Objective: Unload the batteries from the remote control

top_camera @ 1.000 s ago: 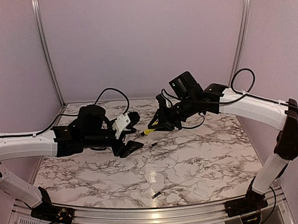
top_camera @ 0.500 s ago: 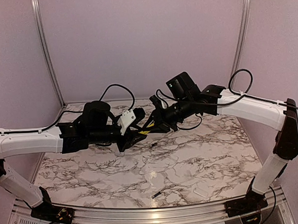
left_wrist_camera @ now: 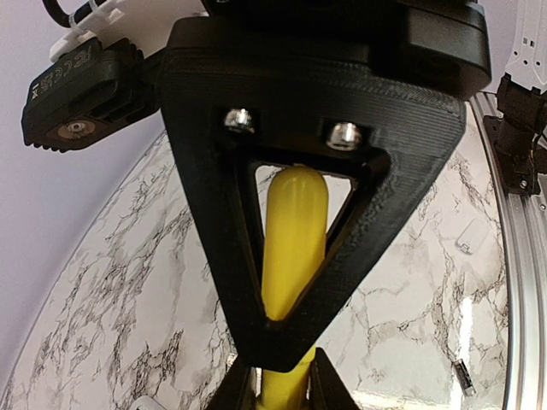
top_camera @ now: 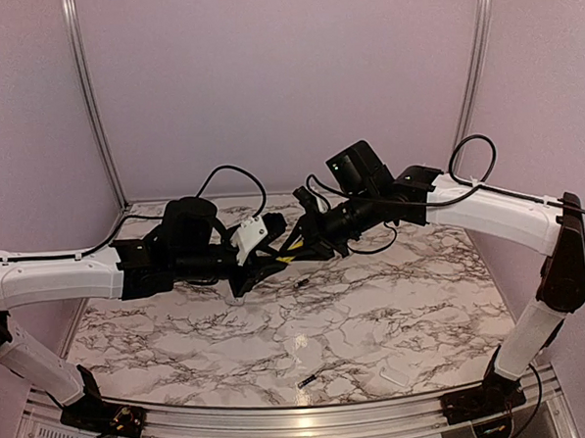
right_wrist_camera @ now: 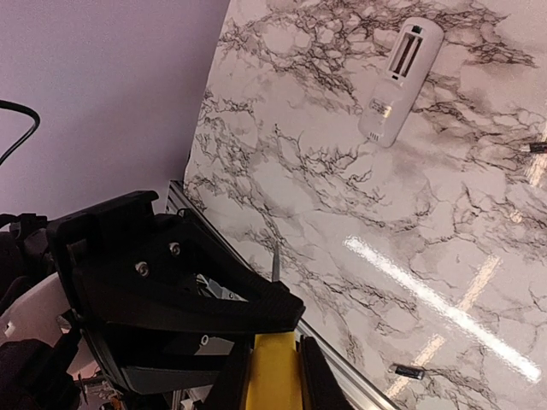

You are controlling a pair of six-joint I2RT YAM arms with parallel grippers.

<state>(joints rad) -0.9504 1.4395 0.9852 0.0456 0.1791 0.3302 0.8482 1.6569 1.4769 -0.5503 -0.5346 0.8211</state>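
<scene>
The white remote control (right_wrist_camera: pixel 400 81) lies on the marble with its recess facing up; the arms hide it in the top view. One dark battery (top_camera: pixel 306 382) lies near the front edge, also seen as the battery (right_wrist_camera: pixel 408 371). Another battery (top_camera: pixel 298 282) lies mid-table. A yellow-handled screwdriver (top_camera: pixel 289 257) hangs above the table between both grippers. My left gripper (left_wrist_camera: pixel 282 389) is shut on its handle (left_wrist_camera: pixel 292 248). My right gripper (right_wrist_camera: pixel 272 380) is shut on the same handle, its metal tip (right_wrist_camera: pixel 275 265) pointing away. The two grippers (top_camera: pixel 258 260) (top_camera: pixel 306 244) nearly touch.
A small flat white cover piece (top_camera: pixel 394 376) lies at the front right, also visible as the cover (left_wrist_camera: pixel 468 237). A metal rail (top_camera: pixel 283 421) runs along the table's near edge. Lilac walls close the back and both sides.
My left gripper has moved slightly right and up to the right gripper and closed on the yellow handle. The right gripper has shifted slightly left, still holding the screwdriver.
</scene>
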